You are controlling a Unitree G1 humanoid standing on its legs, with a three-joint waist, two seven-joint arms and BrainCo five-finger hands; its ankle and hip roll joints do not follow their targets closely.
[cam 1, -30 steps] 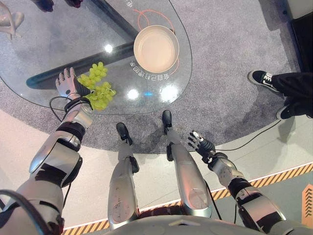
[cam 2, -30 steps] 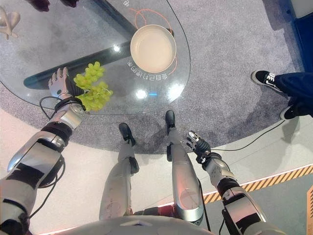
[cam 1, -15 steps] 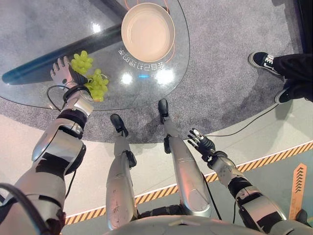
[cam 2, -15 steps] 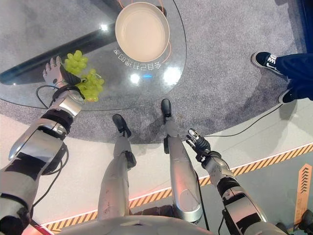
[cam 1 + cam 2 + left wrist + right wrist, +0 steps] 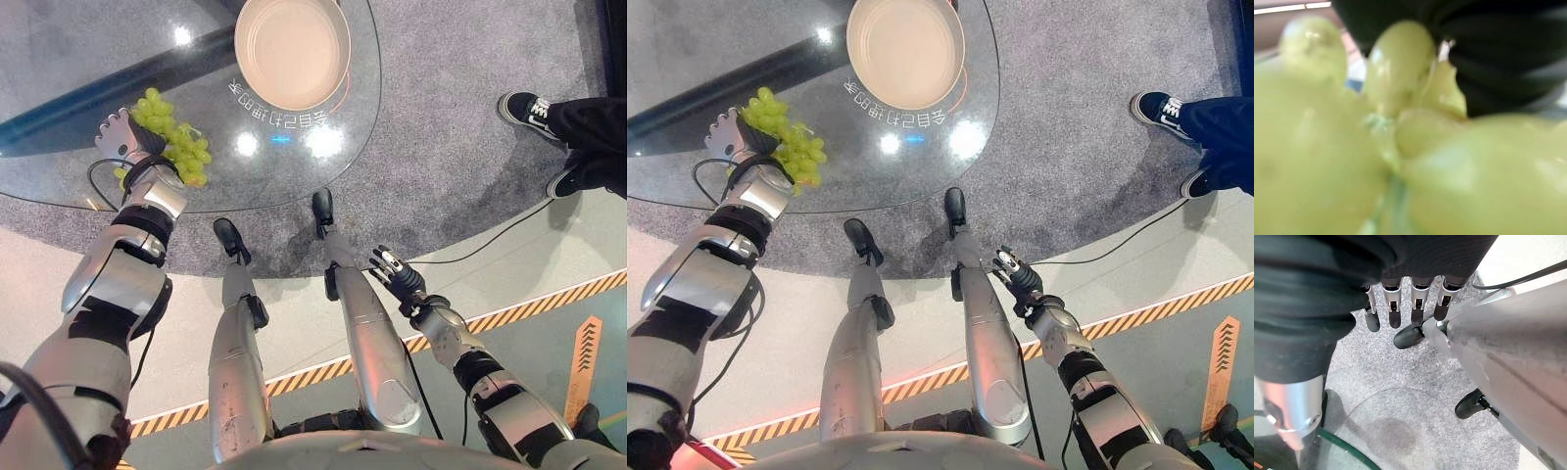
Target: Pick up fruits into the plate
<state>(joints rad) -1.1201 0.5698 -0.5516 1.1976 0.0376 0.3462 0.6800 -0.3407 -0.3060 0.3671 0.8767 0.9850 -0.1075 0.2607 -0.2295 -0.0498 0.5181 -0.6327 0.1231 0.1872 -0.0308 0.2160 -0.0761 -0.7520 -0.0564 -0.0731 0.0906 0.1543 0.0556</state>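
Glass surface far left, beige plate empty at its far edge. Green grape bunch near the surface's left edge, left hand against it on the left side; fingers partly hidden by grapes, grasp unclear. Right hand low near right over grey carpet, fingers loosely spread, holding nothing. Person's dark shoes and trouser legs at far right

The left hand is now closing on the grapes, its fingers still partly spread against the bunch.
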